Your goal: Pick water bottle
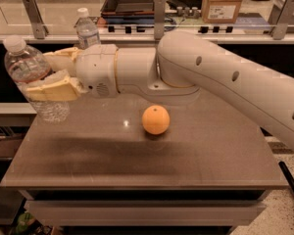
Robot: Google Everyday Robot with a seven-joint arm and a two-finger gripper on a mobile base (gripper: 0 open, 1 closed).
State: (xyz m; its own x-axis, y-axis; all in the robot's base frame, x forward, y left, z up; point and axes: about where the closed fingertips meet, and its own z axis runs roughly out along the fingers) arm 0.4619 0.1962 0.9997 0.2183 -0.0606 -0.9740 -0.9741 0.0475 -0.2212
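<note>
step: lift | hand [43,75] was clamped on bottle [24,65], 9 o'clock, tilted | best: firm squeeze, slow straight rise off counter [137,158]

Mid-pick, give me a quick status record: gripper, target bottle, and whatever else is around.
gripper: at the left edge of the table, shut on the water bottle
water bottle: tilted, white cap up-left, apparently lifted off the surface
orange: resting mid-table, apart from the gripper
second bottle: upright at back left, lower part hidden behind the gripper
</note>
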